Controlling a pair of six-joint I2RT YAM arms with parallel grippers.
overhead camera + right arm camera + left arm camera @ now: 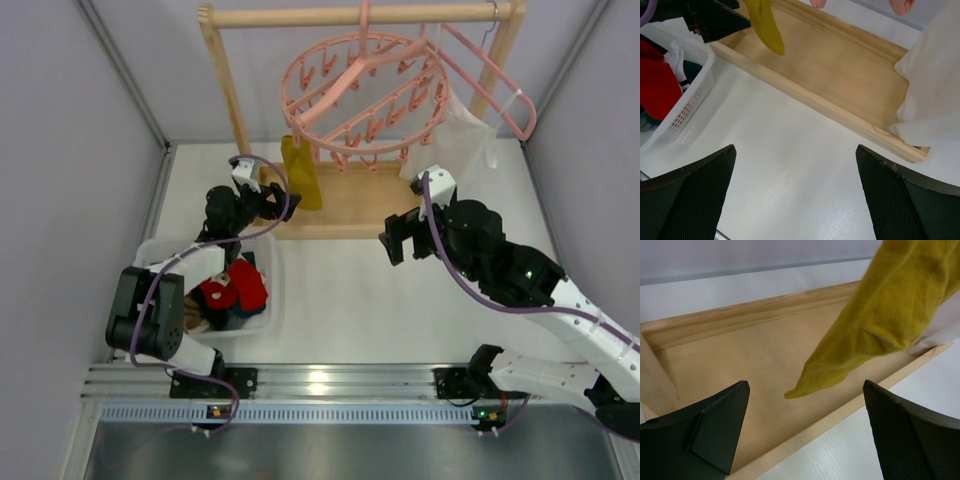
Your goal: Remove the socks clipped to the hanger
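Observation:
One mustard yellow sock (pixel 300 172) hangs from a clip on the round pink hanger (pixel 365 95), its toe just above the wooden rack base. My left gripper (pixel 280 200) is open right beside the toe. In the left wrist view the sock (pixel 880 325) dangles just ahead of the open left gripper (pixel 805 390), untouched. My right gripper (pixel 395 237) is open over the bare table in front of the rack, holding nothing (pixel 795 150). In the right wrist view the sock (pixel 767 25) hangs at the top left. A red sock (pixel 240 285) and dark ones lie in the basket.
The white plastic basket (pixel 160 250) sits under my left arm. The wooden rack base (pixel 350 205) lies behind both grippers, its post (pixel 225 90) at the left. A white cloth bag (pixel 450 140) hangs on a plain pink hanger (pixel 505 90) at the right.

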